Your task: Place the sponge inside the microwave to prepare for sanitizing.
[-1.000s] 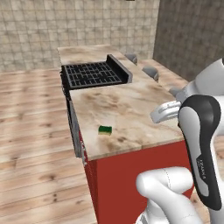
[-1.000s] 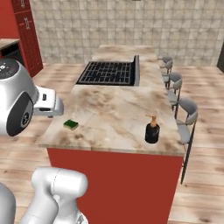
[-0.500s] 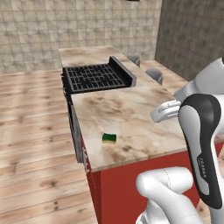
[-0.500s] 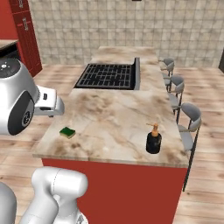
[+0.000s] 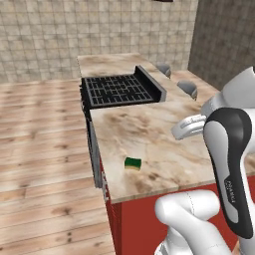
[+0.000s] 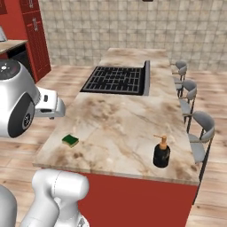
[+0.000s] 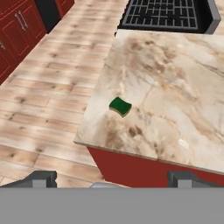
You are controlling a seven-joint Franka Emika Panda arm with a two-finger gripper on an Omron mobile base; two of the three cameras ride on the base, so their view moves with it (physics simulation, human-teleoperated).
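Gripper [image 7: 111, 177] wide open, nothing held; fingertips [image 7: 41, 178] at the bottom of the hand view, well apart from everything. Sponge [image 5: 132, 163] lies flat, green side up, on the marble island counter [image 5: 164, 144], just left of centre in the left base view, near the counter's front-left corner. In the right base view the sponge [image 6: 70, 140] is at lower left; a dark soap dispenser [image 6: 162, 153] stands lower right. Black cooktop [image 6: 116, 79] sits at upper centre, grey stools [image 6: 201, 128] along the right edge.
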